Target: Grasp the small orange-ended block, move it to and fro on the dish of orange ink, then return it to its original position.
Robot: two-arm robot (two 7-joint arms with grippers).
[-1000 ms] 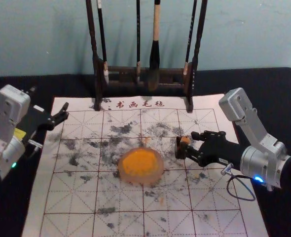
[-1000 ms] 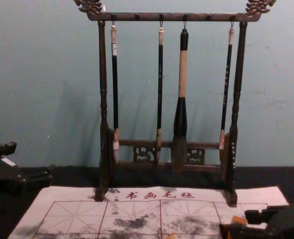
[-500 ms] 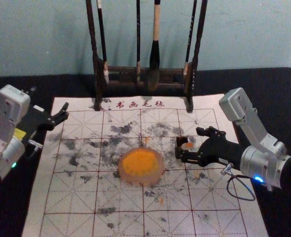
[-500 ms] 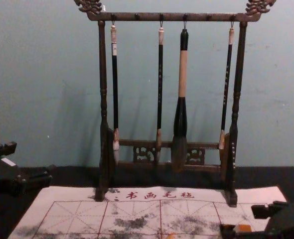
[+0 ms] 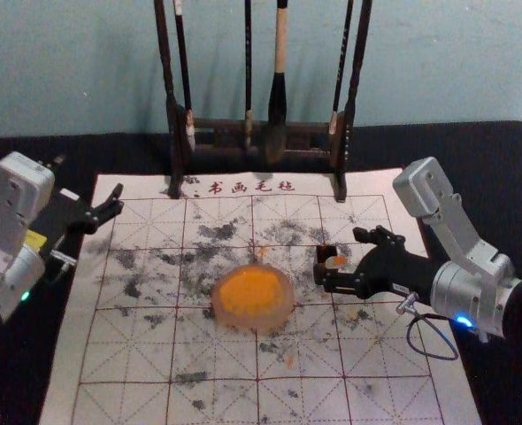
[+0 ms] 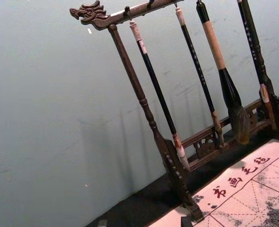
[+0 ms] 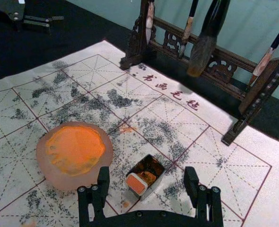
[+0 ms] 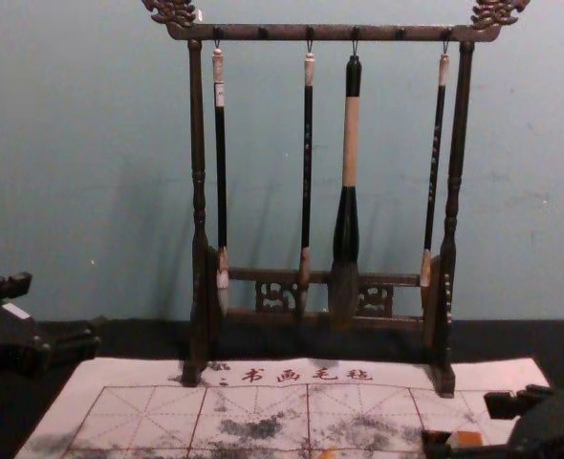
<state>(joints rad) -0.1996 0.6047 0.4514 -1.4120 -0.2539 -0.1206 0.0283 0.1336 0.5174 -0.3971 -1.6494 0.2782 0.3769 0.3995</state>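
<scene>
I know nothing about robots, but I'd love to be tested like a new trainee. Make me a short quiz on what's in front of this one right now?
1. Open question: what is the orange-ended block sitting in?

2. True or false: the fingers of the right tool stand apart, not closed on the block.

3. Multiple choice: how many brushes hang from the rack?
A) two
B) four
C) six

Key: 1. A small open box. 2. True. 3. B.
</scene>
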